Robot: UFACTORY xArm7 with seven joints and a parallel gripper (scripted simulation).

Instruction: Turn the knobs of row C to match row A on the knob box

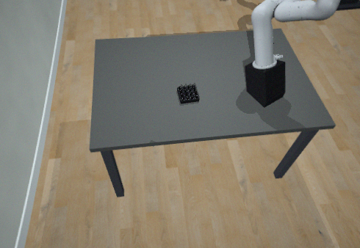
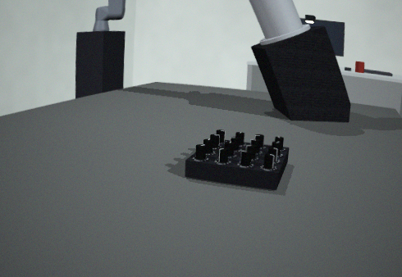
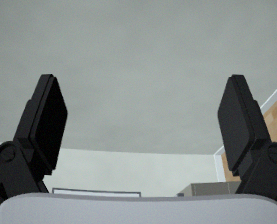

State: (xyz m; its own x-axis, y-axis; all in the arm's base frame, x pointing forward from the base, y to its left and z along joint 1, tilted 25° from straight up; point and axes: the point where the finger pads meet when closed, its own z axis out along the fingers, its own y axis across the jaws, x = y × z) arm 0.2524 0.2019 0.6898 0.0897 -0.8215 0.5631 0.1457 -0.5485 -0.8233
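Note:
The knob box (image 1: pixel 188 94) (image 2: pixel 238 160) is a small black block with several rows of short black knobs. It stands on its feet near the middle of the dark grey table (image 1: pixel 139 70) (image 2: pixel 102 180). The knobs' white lines are too small to read in the top view. My gripper (image 3: pixel 142 93) shows only in the wrist view. It is open and empty, and it faces a grey wall, not the table. The knob box is not in the wrist view.
The arm's black base block (image 1: pixel 265 82) (image 2: pixel 303 78) stands on the table's right side, with the white arm (image 1: pixel 264 33) rising from it. A second black block (image 2: pixel 99 63) stands at the far left in the exterior view.

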